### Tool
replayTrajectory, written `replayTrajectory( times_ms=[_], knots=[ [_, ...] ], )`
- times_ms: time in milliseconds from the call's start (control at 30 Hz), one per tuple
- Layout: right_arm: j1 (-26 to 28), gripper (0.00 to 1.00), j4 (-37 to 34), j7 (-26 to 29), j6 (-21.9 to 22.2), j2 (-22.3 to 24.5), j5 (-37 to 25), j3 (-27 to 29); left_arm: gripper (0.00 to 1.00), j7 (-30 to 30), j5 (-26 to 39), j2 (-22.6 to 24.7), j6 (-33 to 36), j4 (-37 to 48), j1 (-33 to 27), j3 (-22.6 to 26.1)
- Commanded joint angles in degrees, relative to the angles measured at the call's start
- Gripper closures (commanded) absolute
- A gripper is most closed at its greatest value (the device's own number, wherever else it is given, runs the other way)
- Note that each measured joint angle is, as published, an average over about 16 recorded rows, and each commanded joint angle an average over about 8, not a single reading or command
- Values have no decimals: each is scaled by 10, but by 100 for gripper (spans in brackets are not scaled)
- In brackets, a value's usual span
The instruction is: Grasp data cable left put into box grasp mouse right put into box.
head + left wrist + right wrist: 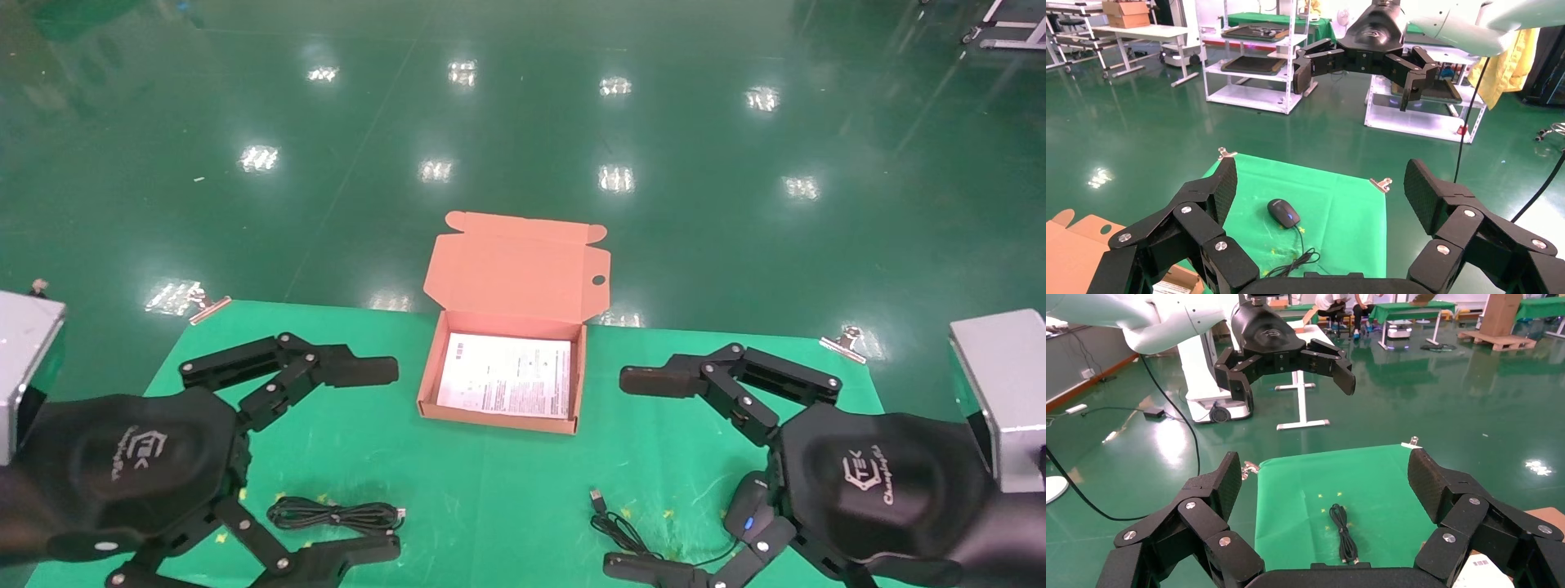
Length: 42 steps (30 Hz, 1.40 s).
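Above the near left part of the table, the left gripper (368, 457) hangs with its fingers spread wide and nothing between them; the data cable (335, 514) lies on the cloth between its two fingertips, untouched. Across the table at 3 o'clock from it, the right gripper (633, 474) hovers above the near right part, likewise spread and empty. The mouse (748, 505) lies partly under its knuckles, and its thin cord (621, 531) trails toward 9 o'clock, ending in a small plug.

Between the two grippers, toward 12 o'clock, the box (426, 384) sits with its lid tipped back, well apart from both fingertips, with bare cloth on either side of it.

The grippers are matte black linkages with silvery pins and ribbed pads. The cable is a flat, long coil of thin black wire. The mouse is a smooth black oval with a blue light. The box is plain orange-brown cardboard with a white printed sheet (507, 385) on its bottom. The green cloth (490, 490) is clipped to the table's far corners.

The right gripper's body hides much of the mouse in the head view, and the lower fingers of both grippers are cut off at the near edge.
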Motion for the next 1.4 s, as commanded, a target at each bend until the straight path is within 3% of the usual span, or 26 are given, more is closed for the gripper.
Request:
replayTrajectory(
  times_ms=[33, 533, 733, 1000, 1167, 1400],
  knots=[
    [0, 0, 0, 0, 0, 0, 0, 0, 0, 0, 0, 0, 0, 0, 0, 0],
    [0, 0, 0, -1, 0, 1, -2, 0, 0, 0, -2, 0, -3, 3, 1, -1],
    [26, 0, 20, -16, 5, 9, -65, -14, 0, 9, 26, 0, 2, 23, -7, 9],
    [126, 0, 34, -55, -31, -17, -232, -91, 0, 43, 196, 5, 42, 39, -95, 84],
    [197, 0, 34, -88, -50, -46, -340, -191, 0, 62, 311, 27, 43, 56, -151, 149],
    [278, 0, 28, -118, -43, -89, -476, -333, 0, 89, 474, 79, 30, 86, -204, 232]
  ],
)
